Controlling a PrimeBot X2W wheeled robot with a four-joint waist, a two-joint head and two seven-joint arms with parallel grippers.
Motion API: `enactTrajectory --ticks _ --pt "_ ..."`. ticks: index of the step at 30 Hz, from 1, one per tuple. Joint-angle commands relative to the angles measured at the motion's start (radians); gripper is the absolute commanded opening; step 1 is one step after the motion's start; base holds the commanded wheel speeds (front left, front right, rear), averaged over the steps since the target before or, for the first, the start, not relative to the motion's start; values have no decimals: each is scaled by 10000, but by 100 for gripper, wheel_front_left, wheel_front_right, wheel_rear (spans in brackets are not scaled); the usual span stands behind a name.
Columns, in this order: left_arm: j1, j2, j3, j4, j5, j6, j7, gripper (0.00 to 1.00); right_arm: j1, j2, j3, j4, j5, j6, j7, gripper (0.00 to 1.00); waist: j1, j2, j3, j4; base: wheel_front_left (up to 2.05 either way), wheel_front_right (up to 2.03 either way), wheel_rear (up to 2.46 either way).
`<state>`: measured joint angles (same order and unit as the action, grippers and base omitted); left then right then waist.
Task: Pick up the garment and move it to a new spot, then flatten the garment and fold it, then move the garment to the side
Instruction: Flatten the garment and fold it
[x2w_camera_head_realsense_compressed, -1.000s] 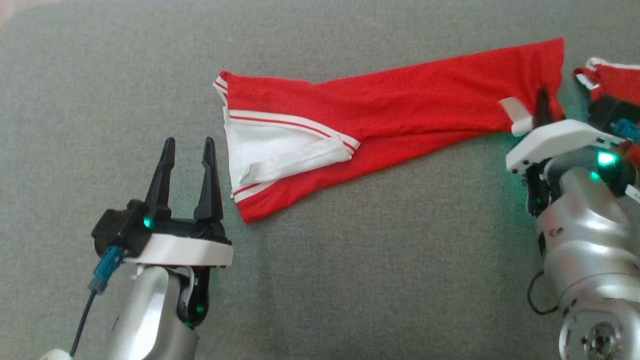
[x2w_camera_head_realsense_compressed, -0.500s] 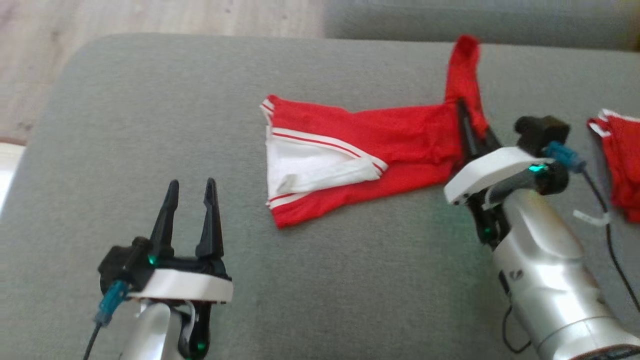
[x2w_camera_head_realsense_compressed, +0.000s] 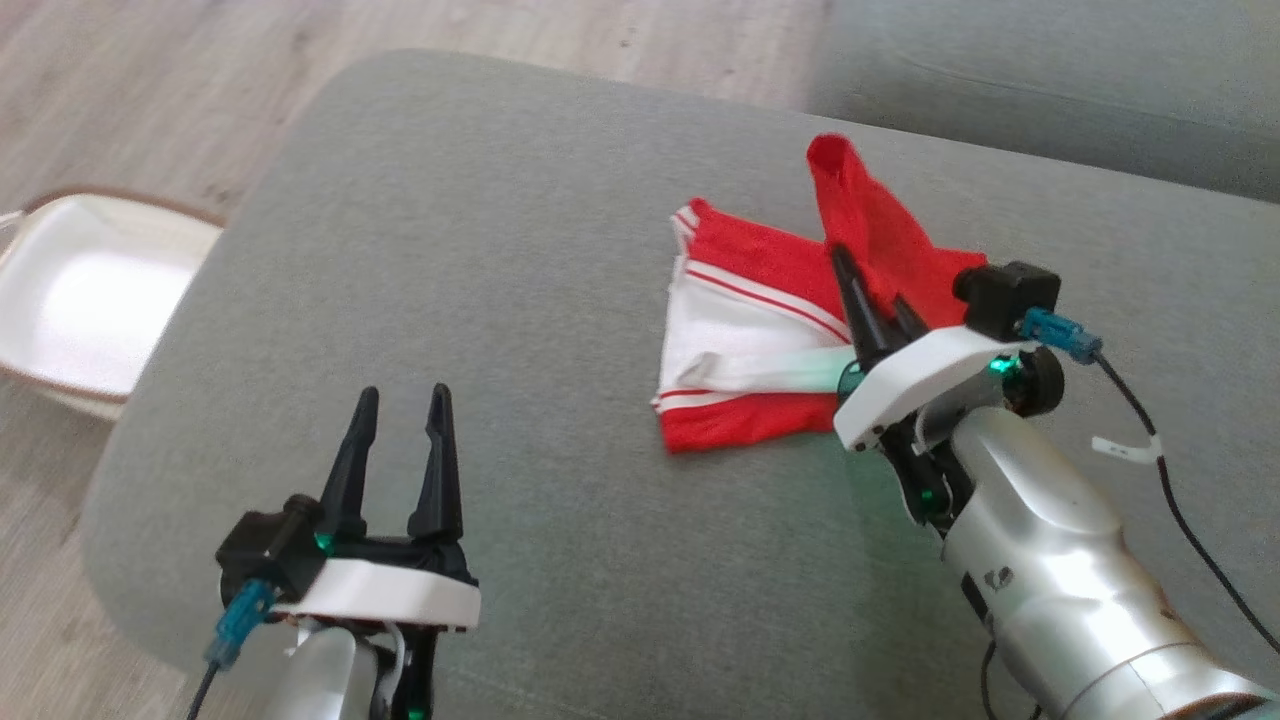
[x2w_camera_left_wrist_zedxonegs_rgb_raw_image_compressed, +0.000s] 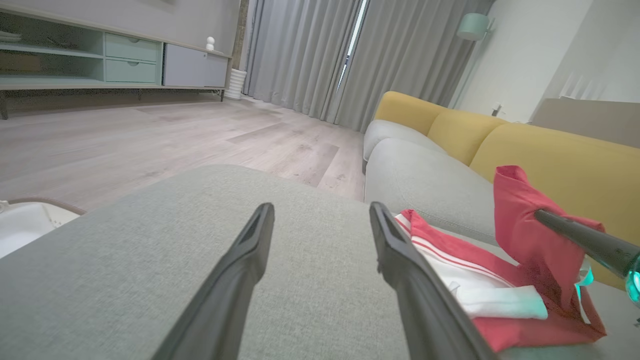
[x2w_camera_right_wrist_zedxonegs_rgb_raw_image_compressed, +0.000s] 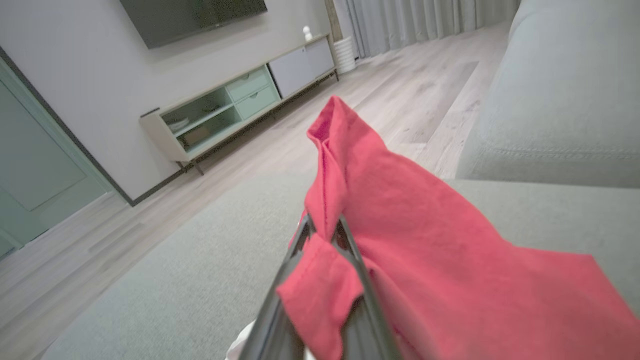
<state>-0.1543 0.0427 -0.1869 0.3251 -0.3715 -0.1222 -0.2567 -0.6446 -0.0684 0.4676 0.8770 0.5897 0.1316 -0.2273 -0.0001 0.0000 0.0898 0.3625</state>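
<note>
Right tool (x2w_camera_head_realsense_compressed: 868, 283) pinches red garment (x2w_camera_head_realsense_compressed: 748, 268); white tub (x2w_camera_head_realsense_compressed: 80, 300) sits beside cushion (x2w_camera_head_realsense_compressed: 480, 300).

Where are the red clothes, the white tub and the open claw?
red garment (x2w_camera_head_realsense_compressed: 760, 262), head view, flat red part.
white tub (x2w_camera_head_realsense_compressed: 90, 300), head view, its bare inside.
left gripper (x2w_camera_head_realsense_compressed: 404, 390), head view, between its fingertips.

Red garment (x2w_camera_head_realsense_compressed: 880, 250) with white striped trim, grey sofa cushion (x2w_camera_head_realsense_compressed: 500, 250), dark end effector fingers (x2w_camera_head_realsense_compressed: 352, 468)

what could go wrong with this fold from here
1. The right jaws pinch just a bunched bit of the red end of the garment; it may slip free mid-fold.
2. The left jaws stand open, off the cloth, so the white-striped half is unpinned and may drag across the cushion.
</note>
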Motion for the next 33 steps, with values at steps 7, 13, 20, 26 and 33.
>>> enactTrajectory --ticks 7,13,20,26,33 --pt "-29 76 79 -188 -165 94 -51 100 -320 181 705 532 562 -9 -171 0 1 0 112 1155 0 0 0" --pt "-5 76 16 -67 -183 94 -51 100 -229 181 1689 613 1354 -9 -57 100 1 0 187 1456 0 0 0" --pt "35 76 227 -81 -73 95 -51 100 -302 181 2579 118 2313 -9 -204 100 1 0 77 853 0 0 0" --pt "-105 76 430 -585 -19 59 -51 100 -965 177 1741 855 1444 -9 -334 100 1 0 -12 -322 0 0 0" --pt "-352 76 694 -1372 12 87 -51 100 -500 -272 -592 -189 -1238 -9 -342 100 1 0 60 -1702 0 0 0"
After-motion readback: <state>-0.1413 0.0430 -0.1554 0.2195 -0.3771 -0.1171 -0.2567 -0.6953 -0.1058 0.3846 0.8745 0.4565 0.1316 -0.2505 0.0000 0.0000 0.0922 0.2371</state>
